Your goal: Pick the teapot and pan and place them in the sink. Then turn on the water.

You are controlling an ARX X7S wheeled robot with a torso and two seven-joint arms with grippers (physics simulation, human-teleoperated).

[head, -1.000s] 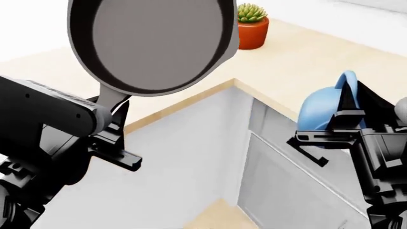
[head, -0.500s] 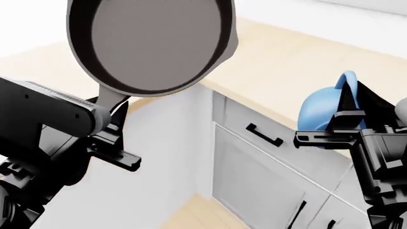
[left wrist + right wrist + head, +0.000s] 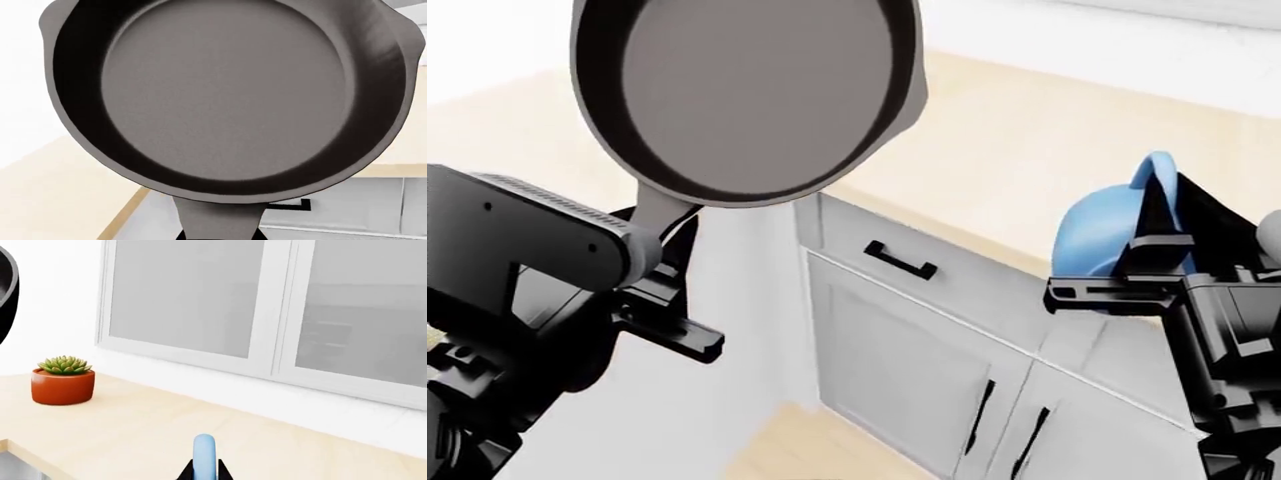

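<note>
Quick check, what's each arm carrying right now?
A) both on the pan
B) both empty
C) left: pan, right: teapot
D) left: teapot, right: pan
C: in the head view the left gripper clamps the pan by its handle, held up in the air, while the right gripper grips the blue teapot by its arched handle.

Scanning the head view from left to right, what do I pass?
Left hand gripping the pan handle, pan held up above it, black drawer handle on the grey cabinet, light-blue teapot, right hand on the teapot's handle.
</note>
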